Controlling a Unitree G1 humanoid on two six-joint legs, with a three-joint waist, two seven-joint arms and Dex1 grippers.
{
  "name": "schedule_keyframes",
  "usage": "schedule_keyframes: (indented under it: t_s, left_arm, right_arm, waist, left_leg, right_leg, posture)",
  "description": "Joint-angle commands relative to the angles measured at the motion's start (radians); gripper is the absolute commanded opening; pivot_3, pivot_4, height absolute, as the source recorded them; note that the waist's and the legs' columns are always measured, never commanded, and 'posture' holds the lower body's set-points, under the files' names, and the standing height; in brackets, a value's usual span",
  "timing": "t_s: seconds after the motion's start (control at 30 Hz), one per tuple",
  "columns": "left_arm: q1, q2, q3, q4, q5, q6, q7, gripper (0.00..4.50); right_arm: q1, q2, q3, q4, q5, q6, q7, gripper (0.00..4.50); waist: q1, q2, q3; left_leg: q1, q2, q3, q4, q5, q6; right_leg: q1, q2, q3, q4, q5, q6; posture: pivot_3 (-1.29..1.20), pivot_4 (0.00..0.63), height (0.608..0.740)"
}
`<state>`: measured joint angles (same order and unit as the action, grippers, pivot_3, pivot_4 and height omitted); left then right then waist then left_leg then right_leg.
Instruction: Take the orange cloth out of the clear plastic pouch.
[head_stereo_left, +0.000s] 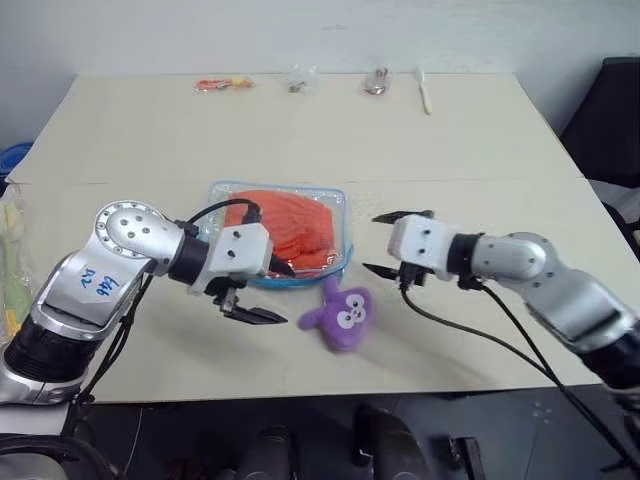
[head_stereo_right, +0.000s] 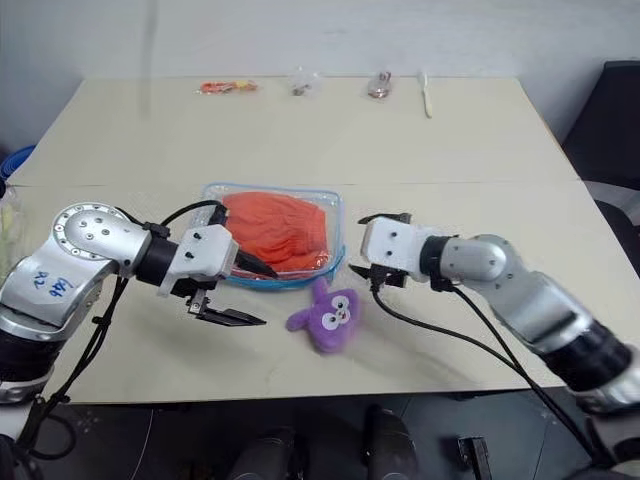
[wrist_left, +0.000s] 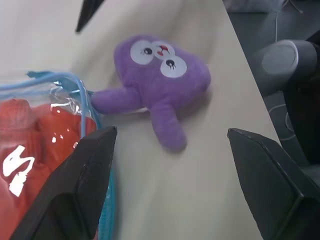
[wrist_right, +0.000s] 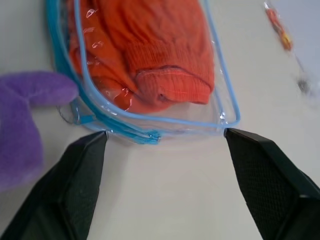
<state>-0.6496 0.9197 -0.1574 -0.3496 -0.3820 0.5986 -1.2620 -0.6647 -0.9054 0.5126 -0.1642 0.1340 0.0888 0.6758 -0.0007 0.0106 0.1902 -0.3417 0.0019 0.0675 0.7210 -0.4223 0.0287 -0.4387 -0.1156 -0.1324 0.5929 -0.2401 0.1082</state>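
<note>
The clear plastic pouch (head_stereo_left: 338, 203) with a light blue trim lies flat in the middle of the table. The orange cloth (head_stereo_left: 290, 232) is bunched inside it. My left gripper (head_stereo_left: 268, 292) hovers open and empty at the pouch's near-left corner, one finger over its edge. My right gripper (head_stereo_left: 374, 243) is open and empty just right of the pouch, pointing at its side. In the right wrist view the pouch's blue edge (wrist_right: 150, 135) sits just ahead of the gap between my fingers (wrist_right: 75, 180), with the orange cloth (wrist_right: 150, 55) behind it.
A purple plush toy (head_stereo_left: 340, 315) lies just in front of the pouch, between my two grippers. Along the table's far edge are a small orange packet (head_stereo_left: 223, 84), two clear wrappers (head_stereo_left: 300, 78) and a white stick (head_stereo_left: 424, 90). A dark chair (head_stereo_left: 615, 120) stands at the right.
</note>
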Motion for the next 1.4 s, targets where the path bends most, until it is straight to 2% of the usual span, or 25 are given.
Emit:
schedule_keyframes:
  t_s: [0.03, 0.2, 0.23, 0.3, 0.47, 0.8, 0.9, 1.4]
  left_arm:
    - [-0.009, 0.001, 0.089, -0.049, -0.110, 0.091, 0.013, 3.76]
    - [-0.029, 0.028, 0.127, -0.040, -0.158, 0.145, 0.017, 3.76]
    - [-0.031, 0.032, 0.130, -0.034, -0.156, 0.142, 0.016, 3.76]
    - [-0.033, 0.039, 0.131, -0.024, -0.151, 0.132, 0.012, 3.76]
    - [-0.050, 0.045, 0.123, 0.001, -0.146, 0.120, 0.012, 3.76]
    - [-0.049, 0.044, 0.110, 0.004, -0.147, 0.110, 0.002, 3.76]
    - [-0.052, 0.040, 0.101, 0.013, -0.142, 0.103, -0.005, 3.76]
    - [-0.091, 0.011, 0.064, 0.058, -0.120, 0.072, -0.018, 3.76]
  right_arm:
    - [-0.002, 0.053, -0.022, 0.089, -0.106, -0.171, 0.039, 3.86]
    - [-0.023, 0.145, -0.052, 0.204, -0.196, -0.283, 0.056, 3.86]
    - [-0.026, 0.160, -0.057, 0.215, -0.204, -0.296, 0.062, 3.69]
    - [-0.026, 0.184, -0.065, 0.231, -0.215, -0.310, 0.074, 3.28]
    - [-0.024, 0.234, -0.079, 0.271, -0.252, -0.336, 0.084, 1.54]
    - [-0.049, 0.287, -0.096, 0.360, -0.322, -0.403, 0.093, 1.54]
    - [-0.050, 0.295, -0.099, 0.362, -0.328, -0.416, 0.102, 0.98]
    - [-0.028, 0.279, -0.113, 0.339, -0.368, -0.504, 0.130, 0.98]
  waist:
    - [-0.001, 0.000, 0.000]
    - [-0.002, 0.000, 0.000]
    - [-0.003, 0.000, 0.000]
    - [-0.005, 0.000, 0.000]
    - [-0.003, 0.000, 0.000]
    - [-0.006, 0.000, 0.000]
    - [-0.006, 0.000, 0.000]
    - [-0.005, 0.000, 0.000]
  left_leg:
    - [-0.001, 0.001, -0.001, 0.001, 0.000, 0.000]
    - [-0.001, 0.004, -0.004, 0.002, 0.000, 0.000]
    - [0.000, 0.005, -0.004, 0.002, 0.000, 0.000]
    - [0.000, 0.006, -0.004, 0.002, 0.000, 0.000]
    - [0.000, 0.006, -0.004, 0.003, 0.000, 0.000]
    - [0.000, 0.006, -0.003, 0.002, 0.000, 0.000]
    - [0.000, 0.006, -0.003, 0.002, 0.000, 0.000]
    - [0.000, 0.006, -0.003, 0.002, 0.000, 0.000]
  right_leg:
    - [0.000, 0.000, 0.000, 0.000, 0.000, 0.000]
    - [0.000, 0.000, 0.000, 0.001, 0.000, 0.000]
    - [0.000, 0.000, 0.000, 0.001, 0.000, 0.000]
    - [0.000, 0.000, 0.000, 0.001, 0.000, 0.000]
    - [0.000, 0.001, 0.000, 0.001, 0.000, 0.000]
    - [0.000, 0.001, 0.000, 0.002, 0.000, 0.000]
    - [0.000, 0.001, 0.000, 0.002, 0.000, 0.000]
    - [0.000, 0.001, 0.000, 0.002, 0.000, 0.000]
  posture:
    - [0.00, 0.150, 0.740]
    - [0.00, 0.150, 0.740]
    - [0.00, 0.150, 0.740]
    - [0.00, 0.150, 0.740]
    - [0.00, 0.150, 0.740]
    - [0.00, 0.150, 0.740]
    - [0.00, 0.150, 0.740]
    - [0.00, 0.150, 0.740]
